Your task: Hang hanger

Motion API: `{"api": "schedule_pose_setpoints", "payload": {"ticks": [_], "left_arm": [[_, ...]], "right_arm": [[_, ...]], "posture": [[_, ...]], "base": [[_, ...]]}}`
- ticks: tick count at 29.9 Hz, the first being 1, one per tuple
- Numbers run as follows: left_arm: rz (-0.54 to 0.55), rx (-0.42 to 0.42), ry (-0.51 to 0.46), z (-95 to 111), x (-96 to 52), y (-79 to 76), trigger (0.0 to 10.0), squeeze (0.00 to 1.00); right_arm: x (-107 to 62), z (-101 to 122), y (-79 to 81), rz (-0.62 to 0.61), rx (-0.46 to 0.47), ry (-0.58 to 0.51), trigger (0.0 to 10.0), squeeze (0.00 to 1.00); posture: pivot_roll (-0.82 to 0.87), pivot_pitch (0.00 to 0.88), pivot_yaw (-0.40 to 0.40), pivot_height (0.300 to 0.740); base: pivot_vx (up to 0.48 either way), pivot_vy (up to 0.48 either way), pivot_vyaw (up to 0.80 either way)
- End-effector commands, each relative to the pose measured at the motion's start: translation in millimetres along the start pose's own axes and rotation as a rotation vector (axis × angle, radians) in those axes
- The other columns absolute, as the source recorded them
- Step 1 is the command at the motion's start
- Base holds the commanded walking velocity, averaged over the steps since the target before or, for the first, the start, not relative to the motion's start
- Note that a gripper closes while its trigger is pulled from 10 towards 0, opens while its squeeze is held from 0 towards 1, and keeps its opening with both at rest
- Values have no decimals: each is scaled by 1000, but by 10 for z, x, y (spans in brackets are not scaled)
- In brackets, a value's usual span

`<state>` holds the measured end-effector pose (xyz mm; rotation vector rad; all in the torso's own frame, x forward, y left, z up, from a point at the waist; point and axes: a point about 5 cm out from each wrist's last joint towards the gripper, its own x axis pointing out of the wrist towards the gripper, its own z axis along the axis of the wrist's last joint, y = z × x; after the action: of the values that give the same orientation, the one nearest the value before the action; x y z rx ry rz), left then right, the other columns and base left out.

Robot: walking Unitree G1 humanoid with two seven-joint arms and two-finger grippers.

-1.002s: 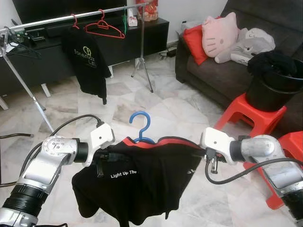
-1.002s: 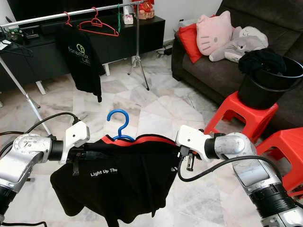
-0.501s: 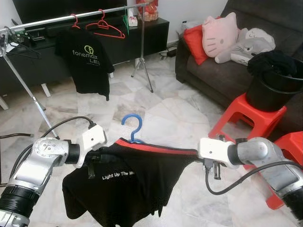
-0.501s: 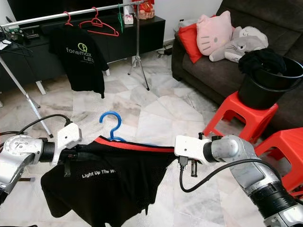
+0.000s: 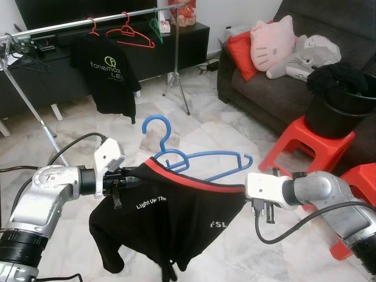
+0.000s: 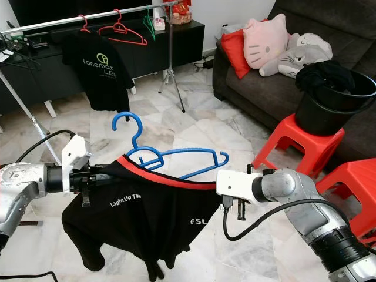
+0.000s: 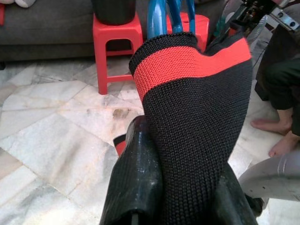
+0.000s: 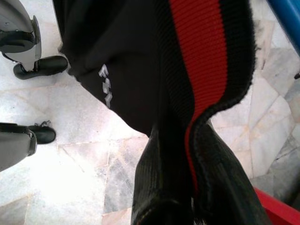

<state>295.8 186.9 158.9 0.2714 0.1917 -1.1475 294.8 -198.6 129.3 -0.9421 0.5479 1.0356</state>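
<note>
Ahead, in our head views, the blue hanger point(image 5: 194, 160) sits partly inside the black shirt point(image 5: 170, 217), stretched between our left gripper point(image 5: 126, 176) and right gripper point(image 5: 239, 189). Left wrist: jaws clamp the red-trimmed collar point(image 7: 187, 61). Right wrist: jaws pinch the collar too.

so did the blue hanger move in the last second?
Yes. The blue hanger has come up out of the black shirt: its right arm now shows above the red collar, and its hook sits higher against the floor tiles.
</note>
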Motion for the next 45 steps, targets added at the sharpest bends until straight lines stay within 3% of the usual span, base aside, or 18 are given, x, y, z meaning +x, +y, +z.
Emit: {"api": "schedule_pose_setpoints", "payload": {"ticks": [1,3,4,5,14,17,23,28,29,37,41,45], "left_arm": [[29,29,24,-5,5,16,0,0],[29,40,59,-50,39,1,0,0],[32,45,71,-71,60,-2,0,0],[36,48,76,-90,90,-7,0,0],[68,59,66,-92,148,13,0,0],[8,63,111,-135,163,-52,0,0],[-30,115,214,-231,224,-93,0,0],[-53,122,202,-208,270,-122,0,0],[-62,124,197,-189,285,-130,0,0],[-121,140,143,-54,371,-195,0,0],[-154,134,122,-21,383,-243,0,0],[-169,129,118,-12,383,-267,0,0]], "right_arm": [[-50,-90,5,1,54,16,10000,0],[-63,-68,16,15,54,1,10000,757],[-68,-72,27,27,53,8,10000,969],[-77,-91,72,68,43,27,10000,1000],[-76,-39,77,61,33,1,10000,1000],[-124,103,-49,-8,47,-103,10000,1000],[-189,355,-72,21,35,-267,10000,1000],[-183,468,-73,28,43,-349,10000,1000],[-156,467,-63,39,51,-357,10000,0],[18,452,22,100,90,-380,10000,0],[41,442,-79,22,98,-377,10000,0],[53,453,-100,19,116,-411,10000,0]], "posture": [[-50,0,-49,740],[-58,0,-49,740],[-58,0,-49,740],[-58,0,-49,740],[-58,0,-49,740],[-58,0,-49,740],[-58,0,-49,740],[-66,0,-49,740],[-66,0,-49,740],[-58,0,-56,740],[-56,0,-57,740],[-58,0,-58,740]], "base": [[0,0,0],[0,0,0],[0,0,0],[0,0,0],[0,0,0],[0,0,0],[0,0,0],[0,0,0],[0,0,0],[0,0,0],[0,0,0],[0,0,0]]}}
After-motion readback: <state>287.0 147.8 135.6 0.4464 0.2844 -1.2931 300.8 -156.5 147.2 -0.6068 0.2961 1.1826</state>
